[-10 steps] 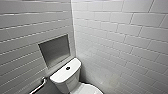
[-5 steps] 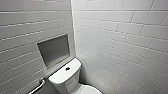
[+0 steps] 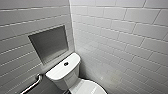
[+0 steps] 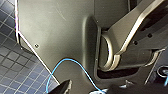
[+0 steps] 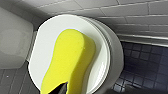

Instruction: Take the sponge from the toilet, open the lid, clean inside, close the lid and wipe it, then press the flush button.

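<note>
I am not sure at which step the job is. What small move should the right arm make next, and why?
Probably make sure of the grip on the sponge: it shows large over the closed lid, close by the right gripper, yet I cannot tell whether it is held or just lying there. Opening the lid should wait for that.

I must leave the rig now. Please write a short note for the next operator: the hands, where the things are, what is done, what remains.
Left hand: at the robot's side, above the dark floor tiles; open or shut, cannot tell.
Right hand: over the lid, with the sponge right before it; held or lying there, cannot tell.
Toilet: lid down; flush button in the tank top.
Done: cannot tell from this moment.
Left: likely at least the flush.
</note>
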{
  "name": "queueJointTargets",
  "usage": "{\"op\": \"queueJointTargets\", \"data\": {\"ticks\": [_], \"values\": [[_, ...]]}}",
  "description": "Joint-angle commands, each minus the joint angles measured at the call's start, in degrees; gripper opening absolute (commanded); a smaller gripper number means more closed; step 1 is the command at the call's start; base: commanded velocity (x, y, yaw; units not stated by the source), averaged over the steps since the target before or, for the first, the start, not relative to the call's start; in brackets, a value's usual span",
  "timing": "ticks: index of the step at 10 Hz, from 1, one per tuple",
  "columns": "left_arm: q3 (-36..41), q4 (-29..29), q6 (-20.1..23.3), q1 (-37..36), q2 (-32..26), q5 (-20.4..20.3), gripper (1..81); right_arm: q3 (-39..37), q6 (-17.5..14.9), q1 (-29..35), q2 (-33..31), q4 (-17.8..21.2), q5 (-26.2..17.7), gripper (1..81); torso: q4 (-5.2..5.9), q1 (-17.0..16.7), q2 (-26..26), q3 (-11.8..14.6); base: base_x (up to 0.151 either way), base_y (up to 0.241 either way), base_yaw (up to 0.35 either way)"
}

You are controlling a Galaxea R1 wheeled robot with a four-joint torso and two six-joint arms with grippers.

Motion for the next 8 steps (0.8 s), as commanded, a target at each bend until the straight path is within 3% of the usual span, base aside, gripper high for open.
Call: {"op": "queueJointTargets", "data": {"ticks": [1,2,5,8], "values": [[0.3,-0.54,-0.19,0.16,0.03,4.31,81.1,3.3,3.27,7.63,-1.69,0.18,-1.32,81.1,0.0,3.65,-5.66,0.0,0.0,0.0,0.0],[0.3,-0.89,-0.19,0.16,0.12,4.31,81.1,3.48,4.32,8.26,-0.64,0.18,-1.32,81.1,0.0,0.96,-1.59,-0.48,0.0,0.0,0.0],[0.21,-0.89,-0.19,-0.02,0.21,4.31,81.1,2.25,5.38,9.49,3.24,0.09,-1.76,81.1,0.0,2.71,-4.22,-0.94,0.0,0.0,0.0],[0.21,-0.89,-0.19,-0.11,0.21,4.31,81.1,-5.01,6.52,7.65,8.58,0.18,-3.08,81.1,0.0,2.69,-4.15,-0.96,0.0,0.0,0.0]]}}
